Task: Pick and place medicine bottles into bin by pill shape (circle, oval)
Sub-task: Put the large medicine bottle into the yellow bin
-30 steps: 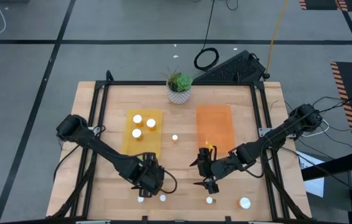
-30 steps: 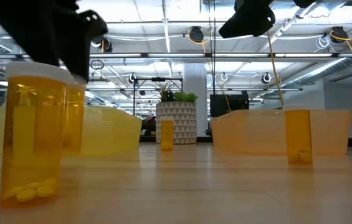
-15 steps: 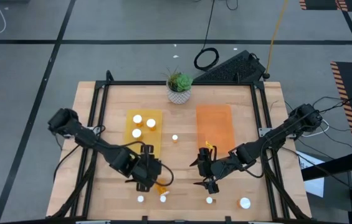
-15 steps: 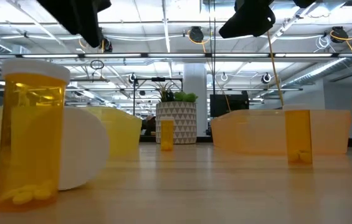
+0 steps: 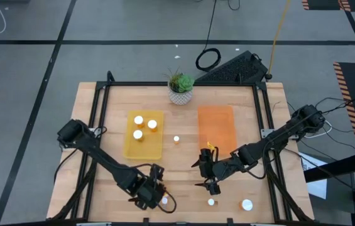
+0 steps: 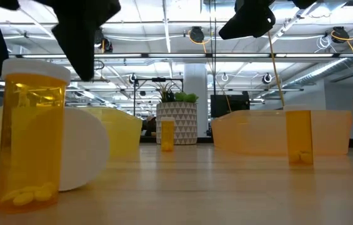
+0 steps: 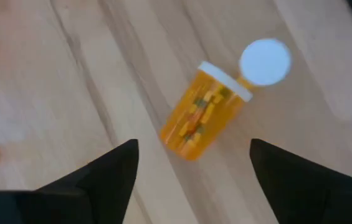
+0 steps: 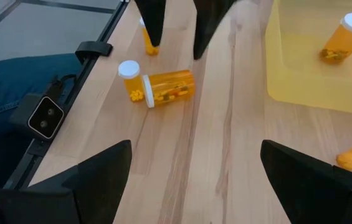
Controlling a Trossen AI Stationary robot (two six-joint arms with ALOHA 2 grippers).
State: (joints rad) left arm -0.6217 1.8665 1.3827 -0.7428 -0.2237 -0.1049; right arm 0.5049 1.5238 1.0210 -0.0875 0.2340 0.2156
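The left claw (image 5: pixel 152 193) hung low over the near-left part of the desk (image 5: pixel 183 132), its fingers spread wide and empty. Directly ahead of those fingers in the left wrist view lay a toppled medicine bottle (image 7: pixel 204 110), on its side with mixed pills showing through the wall, its cap end touching a second, upright bottle (image 7: pixel 265 61) seen cap-on. The wide spread suited the toppled bottle, whose body lay between the lines of the two fingers.

The right claw (image 5: pixel 210 171) waited above the desk just in front of the orange bin (image 5: pixel 215 127), fingers also wide and holding nothing. Two more bottles (image 5: pixel 247 204) stood close to the near edge on that side.

The yellow bin (image 5: pixel 144 134) already held three bottles; the orange bin looked empty from above, though its tint made that hard to confirm. One small bottle (image 5: pixel 176 139) stood alone between the bins, and a potted plant (image 5: pixel 180 86) sat at the far edge.

Room was tight for the left arm: the toppled bottle rested near the desk's near edge and against its neighbour, so a closing grip risked nudging the upright one. The path from there to either bin was open wood, with only the lone small bottle standing in it.
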